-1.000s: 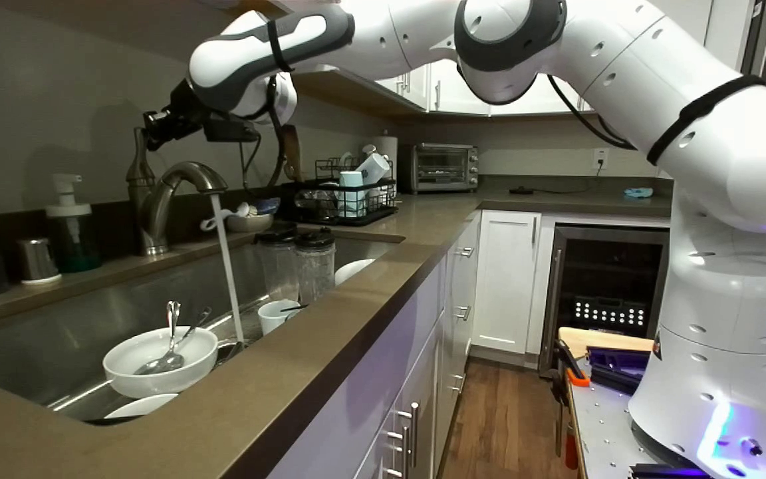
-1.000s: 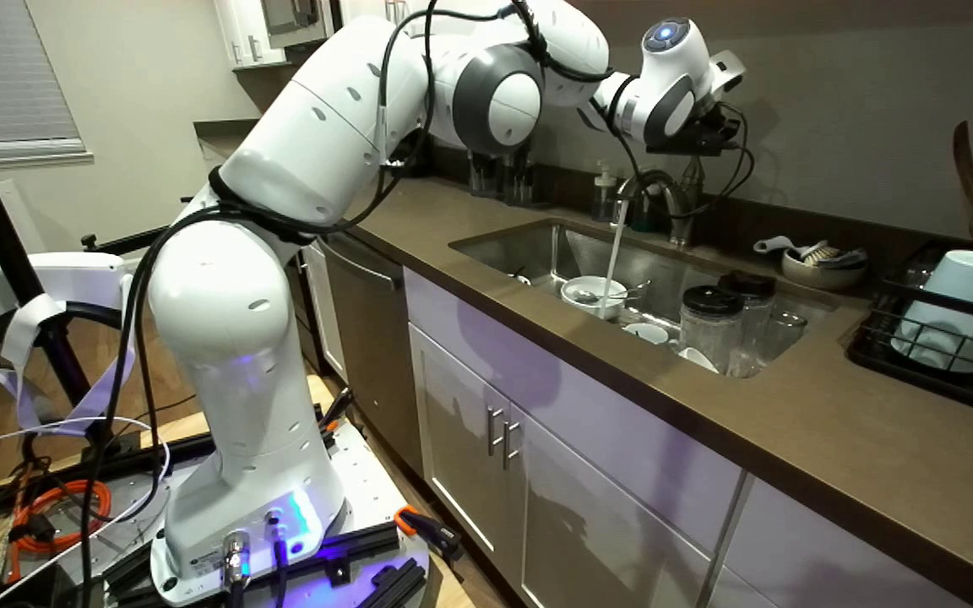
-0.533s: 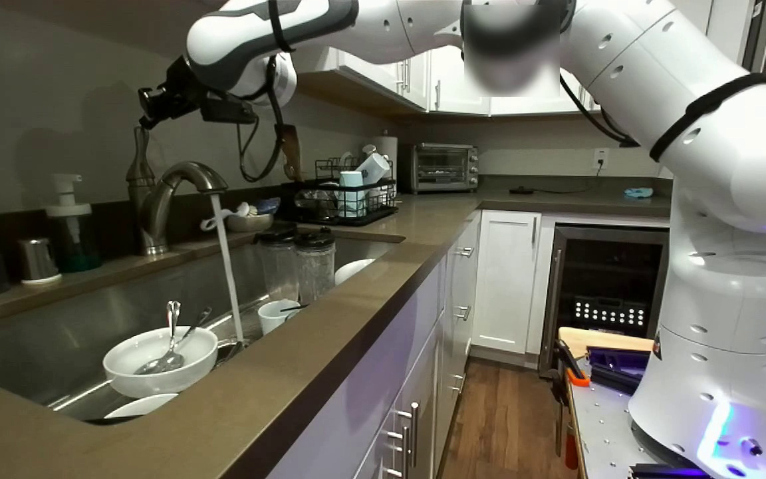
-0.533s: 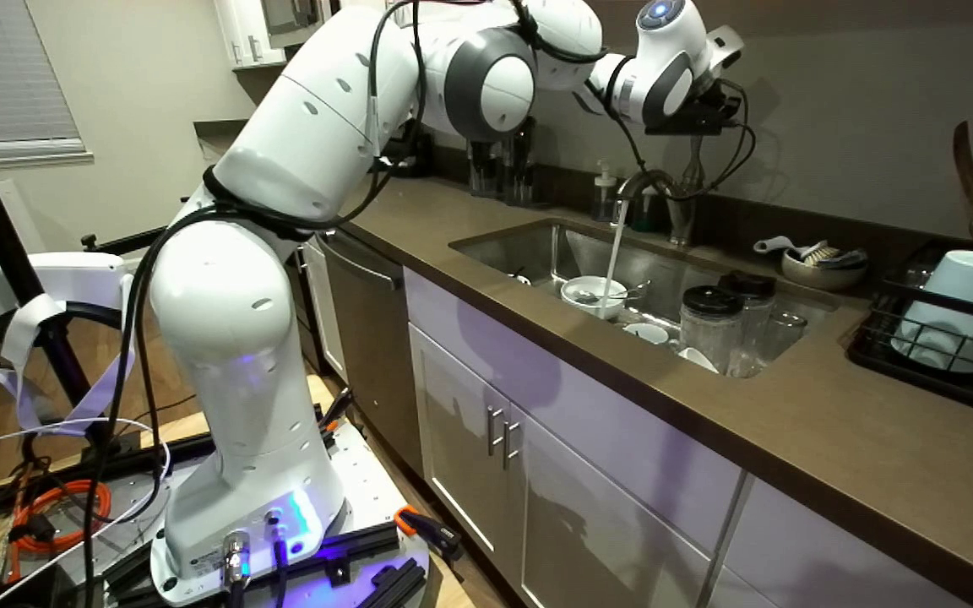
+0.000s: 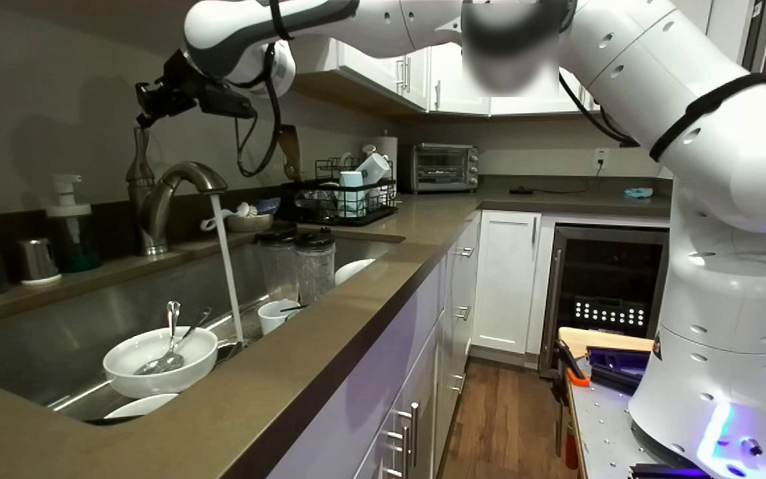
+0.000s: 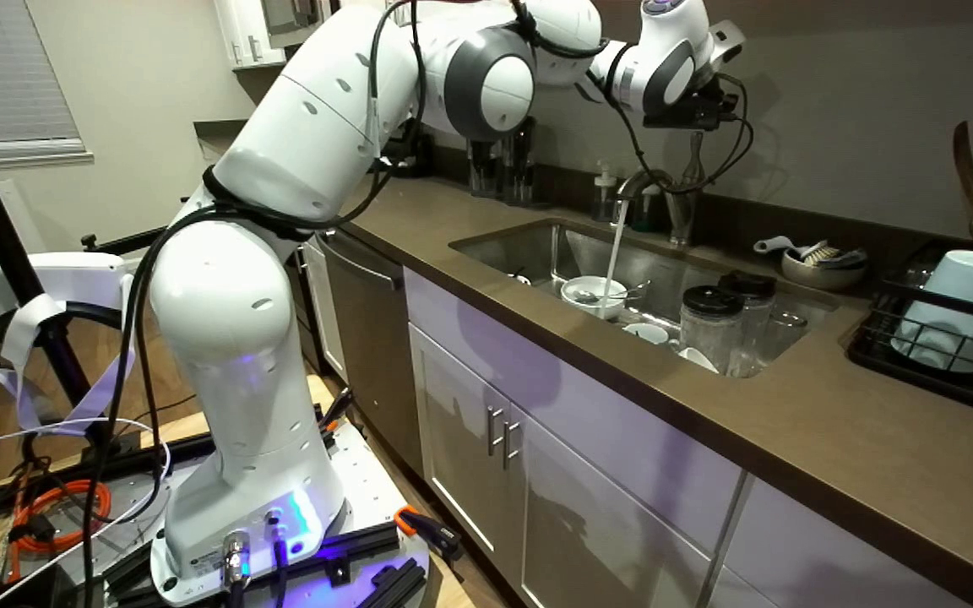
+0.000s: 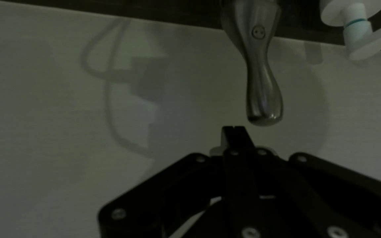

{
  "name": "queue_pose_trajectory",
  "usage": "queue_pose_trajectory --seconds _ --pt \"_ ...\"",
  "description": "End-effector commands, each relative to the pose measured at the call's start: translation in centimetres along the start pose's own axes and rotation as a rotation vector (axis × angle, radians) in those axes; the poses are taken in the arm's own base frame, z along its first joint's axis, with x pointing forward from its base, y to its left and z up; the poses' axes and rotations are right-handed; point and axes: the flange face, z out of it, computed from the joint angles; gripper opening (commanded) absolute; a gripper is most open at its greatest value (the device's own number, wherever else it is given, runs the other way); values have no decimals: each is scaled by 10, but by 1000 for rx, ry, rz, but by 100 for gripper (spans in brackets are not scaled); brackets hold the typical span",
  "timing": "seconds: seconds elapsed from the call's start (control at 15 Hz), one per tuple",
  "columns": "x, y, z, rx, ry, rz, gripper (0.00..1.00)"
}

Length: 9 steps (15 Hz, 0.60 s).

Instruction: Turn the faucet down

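The brushed-steel faucet [image 5: 155,216] stands behind the sink, and it also shows in an exterior view [image 6: 681,221]. Water runs from its arched spout [image 5: 195,174] into the sink. Its upright handle [image 5: 139,159] rises behind the spout; in the wrist view the handle [image 7: 264,89] hangs from the top edge, its rounded tip just beyond and right of my fingertips. My gripper [image 7: 233,127] is shut with its fingertips together and nothing between them. In an exterior view my gripper [image 5: 145,110] is just above the handle's top; contact is not visible in the wrist view.
Soap pumps [image 5: 70,223] and a steel cup [image 5: 38,261] stand left of the faucet. The sink holds a white bowl [image 5: 160,362], a mug [image 5: 276,314] and lidded jars [image 6: 710,325]. A dish rack [image 5: 350,199] is on the counter. The wall is behind the handle.
My gripper has risen from beside the handle's top to just above it, and the wrist has tilted with its tips pointing more downward. The handle and the running water look unchanged.
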Motion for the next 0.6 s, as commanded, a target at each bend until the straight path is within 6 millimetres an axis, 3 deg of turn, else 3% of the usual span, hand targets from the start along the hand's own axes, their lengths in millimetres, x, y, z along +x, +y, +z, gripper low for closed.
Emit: queue_pose_trajectory --seconds 0.0,0.53 --pt "5 -1 2 36 -5 7 2" --pt "9 -1 11 62 -4 17 2"
